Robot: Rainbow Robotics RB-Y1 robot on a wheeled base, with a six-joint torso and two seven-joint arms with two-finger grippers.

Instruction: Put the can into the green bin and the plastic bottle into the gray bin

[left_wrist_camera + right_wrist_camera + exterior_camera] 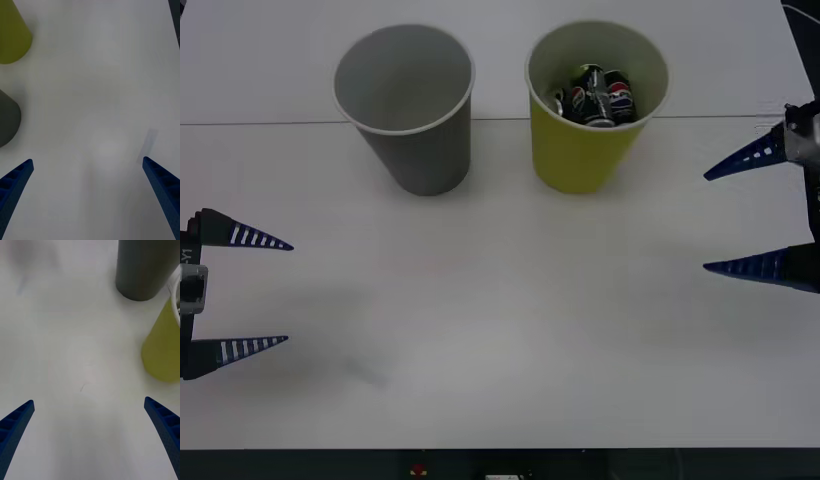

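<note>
The green bin (575, 150) stands upright at the back right of centre, with dark cans lying inside it. One can (587, 73) at the back of the pile shows a green mark; the others (612, 98) carry a red, white and blue logo. To its left stands the gray bin (415, 150), and nothing shows inside it. The plastic bottle is out of view. My left gripper (290, 292) hovers open at the table's left edge. My right gripper (705, 222) hovers open at the right edge. Neither holds anything.
The white table (500, 350) stretches bare between the two grippers. In the right wrist view the gray bin (142, 270) and green bin (163, 352) stand beyond the open gripper (89, 400). The left wrist view has the green bin (11, 33) and gray bin (7, 120).
</note>
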